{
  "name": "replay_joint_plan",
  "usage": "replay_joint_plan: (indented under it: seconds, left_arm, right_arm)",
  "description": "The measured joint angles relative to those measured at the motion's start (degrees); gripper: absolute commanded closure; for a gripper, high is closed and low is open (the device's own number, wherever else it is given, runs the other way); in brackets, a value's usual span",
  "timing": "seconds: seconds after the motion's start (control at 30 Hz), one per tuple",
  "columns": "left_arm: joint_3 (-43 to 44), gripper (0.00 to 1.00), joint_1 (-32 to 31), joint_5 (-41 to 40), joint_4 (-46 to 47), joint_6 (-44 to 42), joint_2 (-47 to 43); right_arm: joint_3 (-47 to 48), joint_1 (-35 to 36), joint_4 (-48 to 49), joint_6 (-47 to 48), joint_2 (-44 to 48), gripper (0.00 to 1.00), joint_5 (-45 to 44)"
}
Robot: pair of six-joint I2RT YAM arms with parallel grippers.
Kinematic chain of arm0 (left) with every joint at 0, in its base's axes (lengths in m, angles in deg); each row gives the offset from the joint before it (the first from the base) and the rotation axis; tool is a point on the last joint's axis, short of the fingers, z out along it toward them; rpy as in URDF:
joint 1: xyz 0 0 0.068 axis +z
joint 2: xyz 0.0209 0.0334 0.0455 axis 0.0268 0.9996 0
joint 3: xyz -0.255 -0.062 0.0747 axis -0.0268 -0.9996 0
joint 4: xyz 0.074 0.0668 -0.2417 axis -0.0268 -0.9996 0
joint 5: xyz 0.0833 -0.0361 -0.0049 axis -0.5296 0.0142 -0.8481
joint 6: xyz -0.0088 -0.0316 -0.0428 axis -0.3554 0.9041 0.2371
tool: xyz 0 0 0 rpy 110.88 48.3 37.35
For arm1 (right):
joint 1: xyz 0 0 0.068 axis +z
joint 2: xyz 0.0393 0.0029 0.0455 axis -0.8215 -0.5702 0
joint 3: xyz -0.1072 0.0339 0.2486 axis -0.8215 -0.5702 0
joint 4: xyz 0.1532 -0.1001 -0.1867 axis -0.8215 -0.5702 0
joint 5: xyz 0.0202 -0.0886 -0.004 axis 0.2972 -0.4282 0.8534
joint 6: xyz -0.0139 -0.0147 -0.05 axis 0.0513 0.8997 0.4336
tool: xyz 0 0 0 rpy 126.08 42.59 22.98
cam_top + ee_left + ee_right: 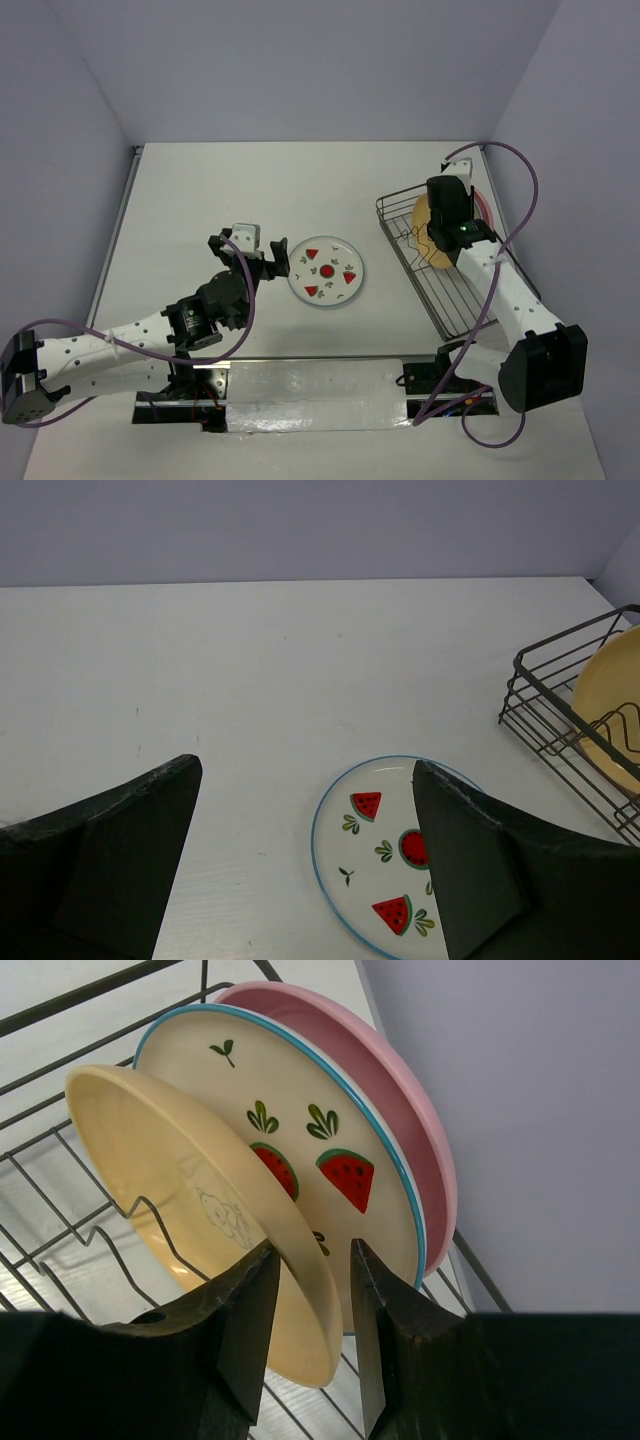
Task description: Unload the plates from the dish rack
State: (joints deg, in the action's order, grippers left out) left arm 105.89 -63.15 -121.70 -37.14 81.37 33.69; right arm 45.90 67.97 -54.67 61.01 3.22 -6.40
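Observation:
A white plate with red fruit marks (326, 272) lies flat on the table; it also shows in the left wrist view (365, 850). My left gripper (278, 257) is open and empty at that plate's left edge (305, 768). The wire dish rack (420, 290) stands at the right. In it stand a yellow plate (150, 1160), a second white plate with fruit marks (300, 1120) and a pink plate (390, 1090). My right gripper (312, 1247) straddles the yellow plate's rim, its jaws open: the left finger touches the plate and the right finger stands a little apart. From above the gripper (440, 235) covers most of the yellow plate (421, 216).
The rack's upright tines (60, 1220) rise in front of the yellow plate. The rack's corner (540, 695) shows right of my left gripper. Grey walls close the table at the back and both sides. A metal strip (320, 385) runs along the near edge.

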Motion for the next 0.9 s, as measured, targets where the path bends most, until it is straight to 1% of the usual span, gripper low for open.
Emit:
replay_joint_plan:
  seconds: [0.1,0.2,0.3,0.37,0.43,0.47,0.5,0.9]
  left_arm:
    - [0.00,0.01,0.00,-0.15,0.00,0.02,-0.07]
    - [0.00,0.01,0.00,-0.22,0.00,0.02,-0.22]
    - [0.00,0.01,0.00,-0.33,0.00,0.02,-0.39]
    - [0.00,0.01,0.00,-0.37,0.00,0.02,-0.42]
    - [0.00,0.01,0.00,-0.39,0.00,0.02,-0.42]
    - [0.00,0.01,0.00,-0.42,0.00,0.02,-0.42]
    - [0.00,0.01,0.00,-0.44,0.00,0.02,-0.42]
    - [0.00,0.01,0.00,-0.55,0.02,0.00,-0.28]
  right_arm:
    - [0.00,-0.31,0.39,0.22,-0.13,0.64,0.37]
    - [0.00,-0.37,0.61,0.35,-0.46,0.70,0.66]
    - [0.00,-0.37,0.79,0.90,-0.63,0.79,0.70]
    - [0.00,-0.39,0.66,2.01,-0.63,0.82,0.42]
    - [0.00,-0.42,0.55,2.95,-0.61,0.89,0.31]
    - [0.00,-0.39,0.55,3.26,-0.57,0.96,0.31]
    - [-0.07,-0.39,0.57,3.56,-0.52,1.00,0.26]
    - [-0.70,-0.42,1.03,6.67,1.77,1.00,-0.26]
